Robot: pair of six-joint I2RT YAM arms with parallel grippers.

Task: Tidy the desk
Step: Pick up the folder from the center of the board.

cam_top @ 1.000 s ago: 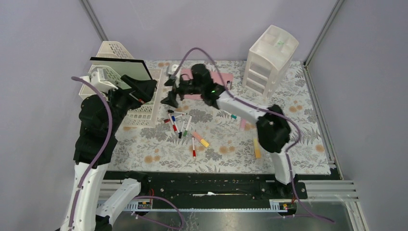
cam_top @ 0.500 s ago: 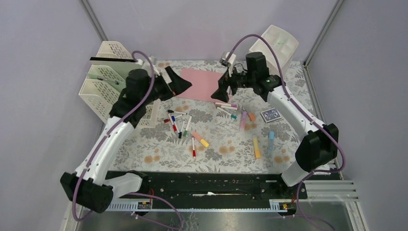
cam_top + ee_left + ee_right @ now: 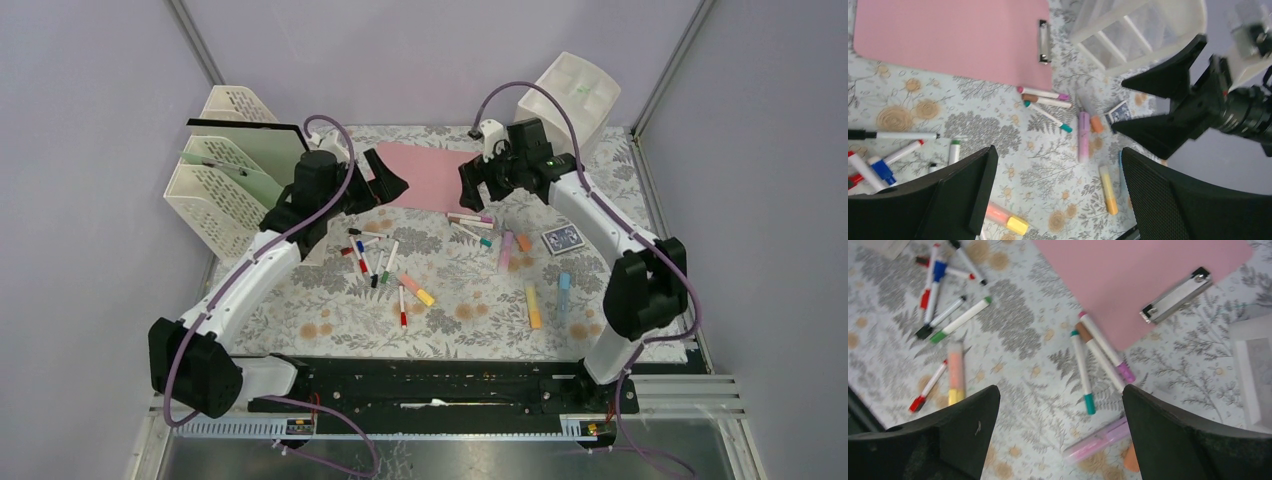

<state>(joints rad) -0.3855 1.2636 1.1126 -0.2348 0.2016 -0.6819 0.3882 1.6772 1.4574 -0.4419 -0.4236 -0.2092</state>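
Observation:
The desk (image 3: 480, 322) is a fern-and-flower cloth littered with stationery. A pink clipboard (image 3: 425, 175) lies at the back middle. My left gripper (image 3: 388, 178) hovers open at its left edge, and my right gripper (image 3: 474, 184) hovers open at its right edge. Neither holds anything. In the left wrist view the left gripper (image 3: 1058, 155) frames bare cloth, with a yellow highlighter (image 3: 1108, 189) and a purple highlighter (image 3: 1083, 135) nearby. In the right wrist view the right gripper (image 3: 1060, 390) hangs over a teal-capped marker (image 3: 1082, 372) and the purple highlighter (image 3: 1098, 440).
A cluster of markers (image 3: 372, 256) lies left of centre, with a peach-yellow highlighter (image 3: 418, 290) beside it. A card deck (image 3: 563, 238) and a blue highlighter (image 3: 563, 292) lie to the right. The cream file rack (image 3: 215, 190) stands back left, the white drawer unit (image 3: 575, 95) back right.
The left arm has unfolded from beside the file rack and reached out to the clipboard's left edge. The right arm has swung back from over the clipboard to its right edge.

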